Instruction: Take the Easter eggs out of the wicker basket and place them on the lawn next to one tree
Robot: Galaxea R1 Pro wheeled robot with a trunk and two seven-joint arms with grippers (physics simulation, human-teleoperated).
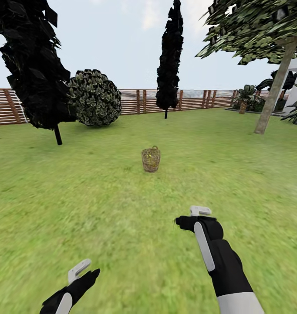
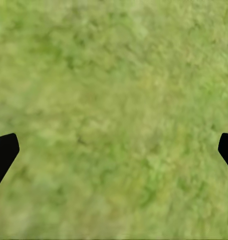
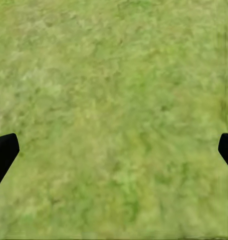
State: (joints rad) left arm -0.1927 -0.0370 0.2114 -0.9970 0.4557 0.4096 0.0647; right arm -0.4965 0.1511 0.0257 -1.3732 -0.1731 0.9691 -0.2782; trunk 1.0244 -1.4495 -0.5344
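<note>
Wicker basket (image 1: 151, 159) upright on lawn (image 1: 100, 196), yellow possibly eggs inside

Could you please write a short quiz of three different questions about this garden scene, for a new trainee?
1. True or false: the wicker basket stands on the lawn ahead of the robot, beyond both grippers.
2. Multiple choice: which tree has a pale, leaning trunk? A) the tree at the far right; B) the dark cypress-like tree in the middle; C) the dark tree at the left.
3. Fill in: the fingers of the left gripper and the right gripper are wide ____, with only grass between them.

Key: 1 true; 2 A; 3 apart (open).
</note>
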